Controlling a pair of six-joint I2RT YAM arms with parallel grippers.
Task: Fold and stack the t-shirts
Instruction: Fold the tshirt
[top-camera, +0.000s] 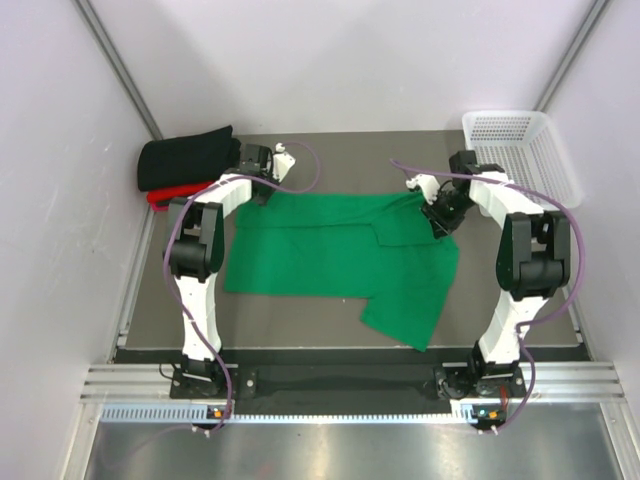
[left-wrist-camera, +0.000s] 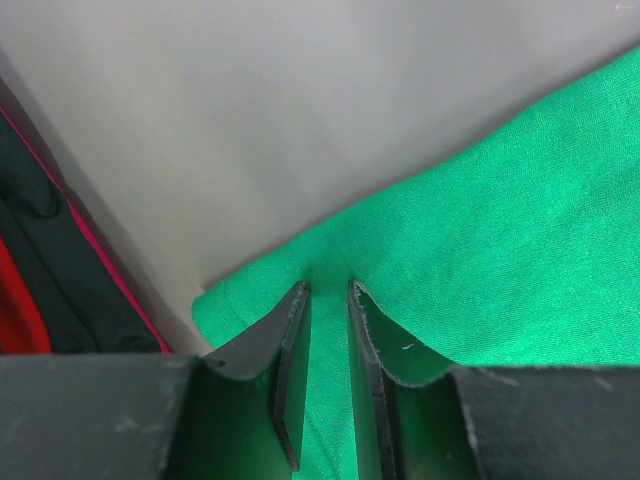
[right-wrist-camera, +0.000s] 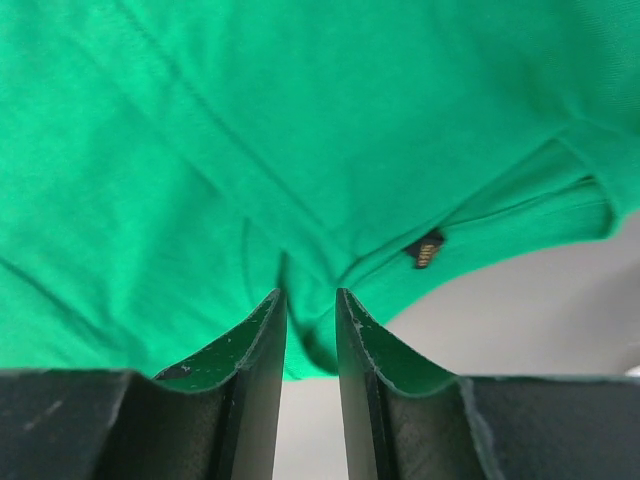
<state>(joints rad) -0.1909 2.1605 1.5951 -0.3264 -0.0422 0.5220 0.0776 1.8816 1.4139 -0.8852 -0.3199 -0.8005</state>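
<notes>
Cloth lies heaped in the far left corner of the desk (top-camera: 300, 320): a black t-shirt (top-camera: 188, 155) bundled on top of a red t-shirt (top-camera: 160, 198), whose edge peeks out beneath it. Just to their right, the left pincer (top-camera: 266, 192) is down at the far left corner of the green t-shirt (top-camera: 320, 262). Its jaws are drawn to a narrow slit with the shirt lying flat beneath them. The green t-shirt spreads across the middle of the desk, partly folded, one flap trailing toward the near edge. At its far right edge the right pincer (top-camera: 438, 228) is likewise almost closed, hovering over the fabric beside a small dark label (right-wrist-camera: 427, 250). A white mesh basket (top-camera: 520, 140) stands in the far right corner.
</notes>
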